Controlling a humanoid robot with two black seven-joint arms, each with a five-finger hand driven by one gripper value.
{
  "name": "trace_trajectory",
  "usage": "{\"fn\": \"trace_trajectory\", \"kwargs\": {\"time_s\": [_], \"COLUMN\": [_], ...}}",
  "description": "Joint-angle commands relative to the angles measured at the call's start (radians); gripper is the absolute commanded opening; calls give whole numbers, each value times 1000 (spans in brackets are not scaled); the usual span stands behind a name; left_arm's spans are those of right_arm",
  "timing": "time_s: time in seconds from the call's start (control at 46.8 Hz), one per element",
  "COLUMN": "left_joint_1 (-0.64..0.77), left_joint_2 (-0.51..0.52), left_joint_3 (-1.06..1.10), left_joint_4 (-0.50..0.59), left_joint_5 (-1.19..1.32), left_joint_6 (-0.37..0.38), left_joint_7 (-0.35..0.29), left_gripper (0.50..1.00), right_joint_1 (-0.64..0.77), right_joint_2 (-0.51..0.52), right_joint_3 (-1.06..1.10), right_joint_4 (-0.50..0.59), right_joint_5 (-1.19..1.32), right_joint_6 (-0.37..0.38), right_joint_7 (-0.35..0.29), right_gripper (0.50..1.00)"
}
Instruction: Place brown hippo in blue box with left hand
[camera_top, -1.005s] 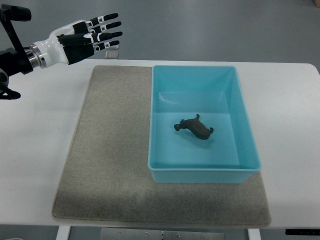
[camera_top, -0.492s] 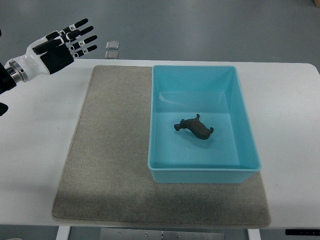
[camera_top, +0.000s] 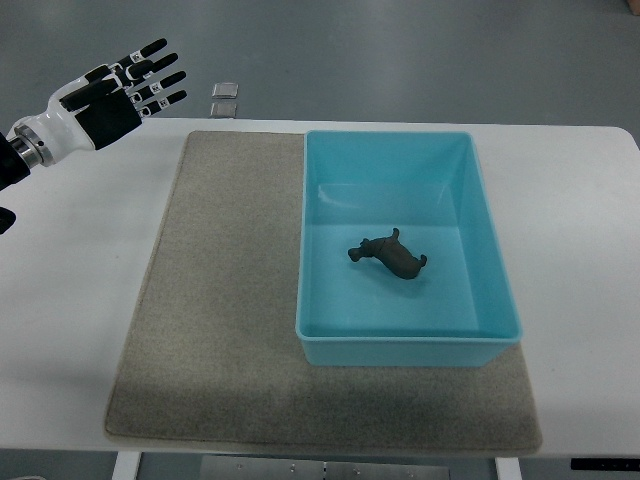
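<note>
Top view showed the hippo (camera_top: 390, 257) lying on its side on the floor of the box (camera_top: 490, 345), near the middle and a little toward the right wall, touching no wall. The box stood on the right part of a grey mat (camera_top: 215, 310) spread on the white desk (camera_top: 70, 330).

The left robot hand (camera_top: 120, 92) hung in the air at the upper left corner, above the desk's far left edge, palm turned roughly sideways, with its fingers (camera_top: 160, 78) spread straight and holding nothing. The right robot hand was not in view.

Judged from how things lay, the placing itself looked done, and the step in hand was a retreat of the empty arm. To do that well, the robot hand should have been kept high and over bare desk, away from the box rim, so that no finger could catch the wall and shift the box on the mat. Fingers were best left spread and loose, since nothing needed holding. A slow, level path back toward the left edge seemed safest.

Relative to the robot hand, the hippo lay well apart: far to the right and nearer the camera, with the mat's left half and the box's left wall between them.
</note>
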Motion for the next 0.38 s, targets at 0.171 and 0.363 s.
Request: {"fn": "trace_trajectory", "kwargs": {"time_s": [0.171,0.363], "left_joint_1": [4,4], "left_joint_2": [4,-2], "left_joint_3": [-3,-8], "left_joint_4": [-1,-1], "left_joint_5": [0,-1], "left_joint_6": [0,5], "left_joint_7": [-2,-3], "left_gripper": [1000,1000], "right_joint_1": [0,0], "right_joint_2": [0,0], "right_joint_3": [2,2], "right_joint_4": [11,14], "right_joint_5": [-2,-2], "right_joint_6": [9,13], "right_joint_7": [0,2], "right_gripper": [936,936]}}
